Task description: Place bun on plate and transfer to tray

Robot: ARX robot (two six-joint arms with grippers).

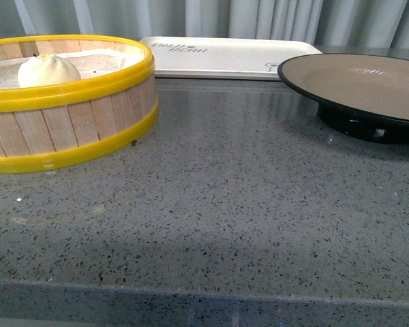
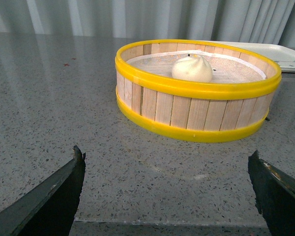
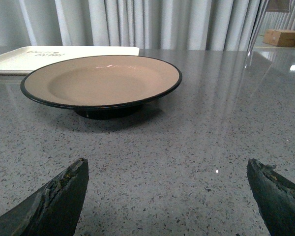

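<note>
The white bun (image 1: 48, 70) (image 2: 192, 68) rests inside a yellow-rimmed wooden steamer basket (image 1: 68, 119) (image 2: 196, 108) at the left of the counter. On the right stands the plate (image 1: 368, 85) (image 3: 101, 81), brown-grey inside with a black rim and nothing on it. Behind both lies the white tray (image 1: 228, 58) (image 3: 19, 56) (image 2: 285, 54) with dark lettering. My left gripper (image 2: 166, 162) is open, short of the basket, over the counter's front edge. My right gripper (image 3: 166, 169) is open too, in front of the plate with bare counter between its fingers. Neither arm shows in the front view.
The grey speckled counter (image 1: 245, 197) stretches between basket and plate, with its front edge (image 1: 204, 293) near the camera. Grey curtains (image 1: 259, 17) hang behind the tray. A cardboard box (image 3: 282, 37) sits far off in the right wrist view.
</note>
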